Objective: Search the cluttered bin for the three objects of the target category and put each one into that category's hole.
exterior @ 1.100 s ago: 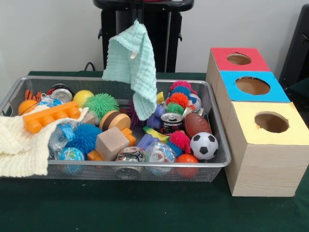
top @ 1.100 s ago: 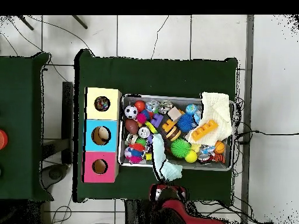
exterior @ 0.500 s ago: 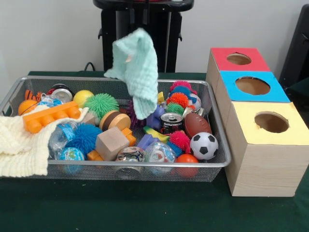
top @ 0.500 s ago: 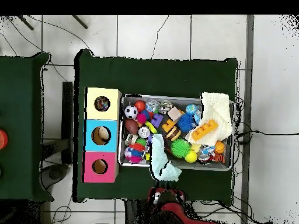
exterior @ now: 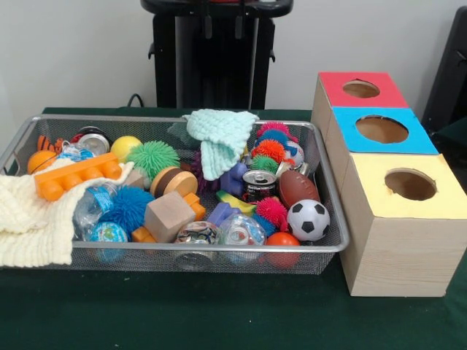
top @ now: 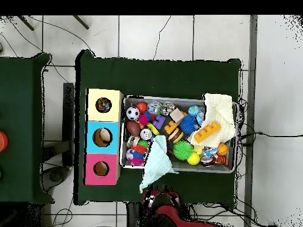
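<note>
Table [exterior: 182,313] covered in dark green cloth, white wall behind, grey tiled floor in the overhead view. Wire-mesh bin [exterior: 182,251] sits on the table, packed with clutter. Mint-green knitted cloth [exterior: 219,135] lies draped over the bin's far rim, nothing gripping it; overhead, it spills from the bin edge onto the green cloth [top: 155,168]. A cream knitted cloth [exterior: 29,211] hangs over the bin's other end, with an orange toy brick [exterior: 76,175] on it. Just beside the bin stands a wooden box with 3 holes: red top [exterior: 361,89], blue top [exterior: 381,130], yellow top [exterior: 410,184]. Only 2 dark tips show at the top edge of the front view; gripper state: cannot tell. Judged step: a cloth set aside or dropped, search in hand. Target category not evident; overhead, the yellow and blue holes each seem to hold something. Next move calls for selecting an exposed item, e.g. soccer ball [exterior: 308,219] or brown toy football [exterior: 298,187], and descending clear of the draped cloth.
</note>
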### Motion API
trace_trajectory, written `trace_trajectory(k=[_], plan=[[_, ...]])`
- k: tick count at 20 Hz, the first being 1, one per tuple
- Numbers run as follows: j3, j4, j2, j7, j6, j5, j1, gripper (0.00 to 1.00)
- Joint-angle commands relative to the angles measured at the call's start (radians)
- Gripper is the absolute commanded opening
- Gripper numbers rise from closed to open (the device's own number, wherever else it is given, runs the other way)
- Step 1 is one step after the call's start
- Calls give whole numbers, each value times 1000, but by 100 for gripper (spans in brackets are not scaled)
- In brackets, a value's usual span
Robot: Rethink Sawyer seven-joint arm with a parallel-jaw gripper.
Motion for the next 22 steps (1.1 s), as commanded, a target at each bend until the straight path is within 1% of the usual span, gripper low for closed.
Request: trace_trajectory(k=[1, 2, 3, 5, 9, 11, 13, 14, 17, 22], plan=[[18, -141, 114, 87, 10, -7, 2, 100], [20, -163, 146, 90, 9, 1, 9, 100], [-5, -194, 175, 97, 3, -4, 37, 100], [-22, -246, 218, 100, 23, 2, 75, 100], [-86, -342, 243, 114, 91, 6, 177, 100], [-126, -389, 275, 132, 78, 18, 224, 100], [-113, -420, 321, 131, 65, 46, 223, 100], [-117, -440, 337, 126, 74, 45, 234, 100], [-157, -484, 364, 142, 74, 57, 283, 100], [-158, -535, 427, 161, 43, 100, 302, 100]])
